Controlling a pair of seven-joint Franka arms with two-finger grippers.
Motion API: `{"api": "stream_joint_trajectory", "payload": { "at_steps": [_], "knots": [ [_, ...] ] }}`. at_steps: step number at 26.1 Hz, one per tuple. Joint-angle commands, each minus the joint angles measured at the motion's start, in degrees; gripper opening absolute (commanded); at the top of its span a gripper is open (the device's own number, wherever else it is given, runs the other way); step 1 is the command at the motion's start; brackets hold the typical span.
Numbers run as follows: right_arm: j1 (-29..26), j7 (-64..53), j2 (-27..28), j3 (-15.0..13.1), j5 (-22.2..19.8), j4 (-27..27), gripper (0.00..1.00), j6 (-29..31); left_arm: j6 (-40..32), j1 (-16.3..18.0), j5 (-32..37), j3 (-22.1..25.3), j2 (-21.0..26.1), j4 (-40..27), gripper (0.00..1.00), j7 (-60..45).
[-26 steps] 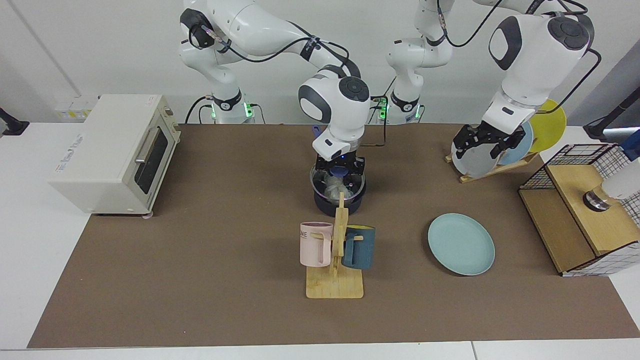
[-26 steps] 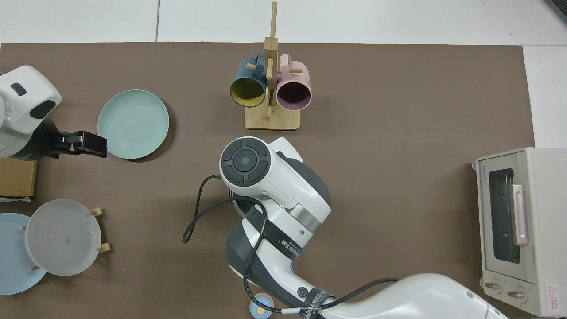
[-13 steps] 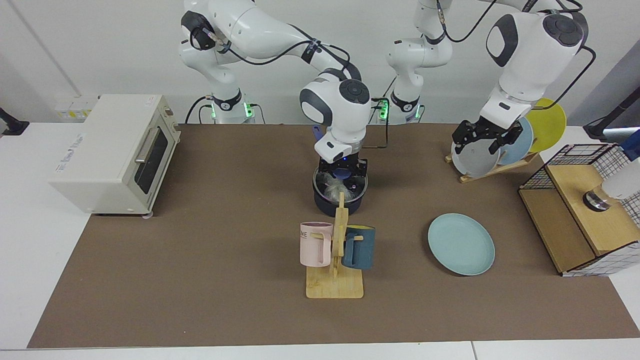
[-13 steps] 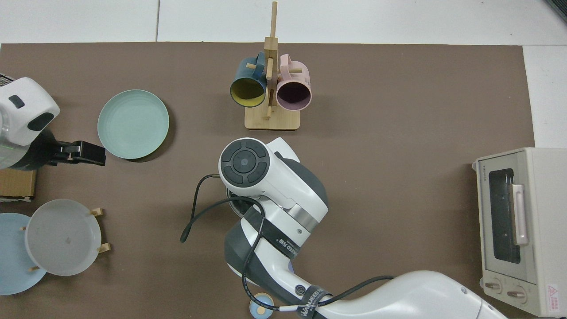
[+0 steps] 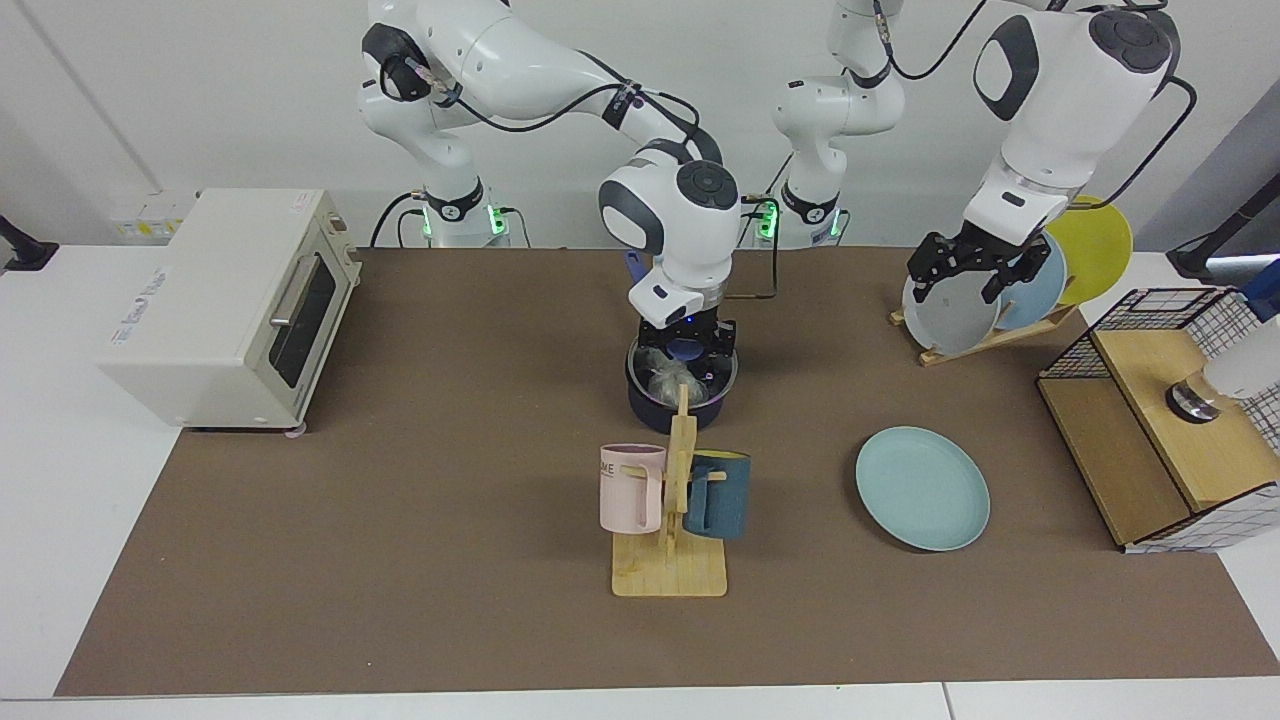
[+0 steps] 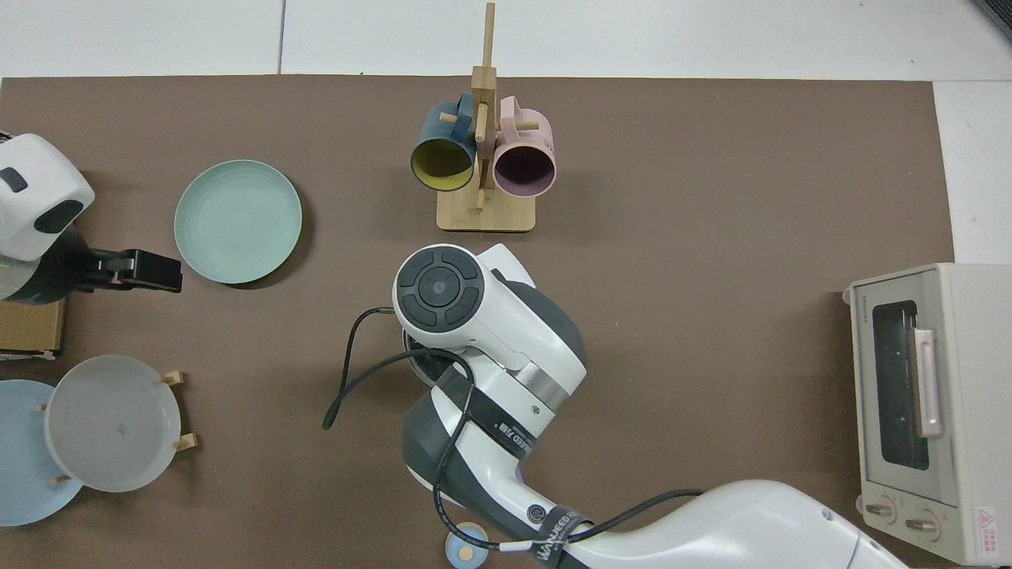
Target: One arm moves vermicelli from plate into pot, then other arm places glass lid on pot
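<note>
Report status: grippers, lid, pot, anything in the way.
Right gripper shut on lid knob, lid seated on pot, noodles inside. Left gripper open, raised by dish rack. Plate bare. No obstruction.

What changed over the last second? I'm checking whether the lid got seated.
The right gripper kept the glass lid on the pot, knob still gripped. The left gripper rose slightly by the dish rack. Plate, mugs and toaster oven stayed put.
</note>
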Motion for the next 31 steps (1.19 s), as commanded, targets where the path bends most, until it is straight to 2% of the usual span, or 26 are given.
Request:
{"api": "stream_joint_trajectory", "payload": {
  "at_steps": [1, 19, 31],
  "knots": [
    [-0.77, 2.02, 0.54, 0.99, -1.26, -0.43, 0.0, 1.47, -0.24, 0.21, 1.12, -0.44, -0.68, 1.08, 1.0, 0.32],
    [-1.38, 2.02, 0.1, 0.9, -1.26, -2.27, 0.0, 1.73, -0.24, 0.21, 1.12, -0.71, -0.77, 1.52, 1.0, 0.32],
    [-1.38, 2.28, 0.18, 0.9, -1.43, -4.03, 0.0, 5.34, -0.24, 0.21, 1.2, -0.71, -0.77, 1.96, 1.0, 0.32]
  ]
}}
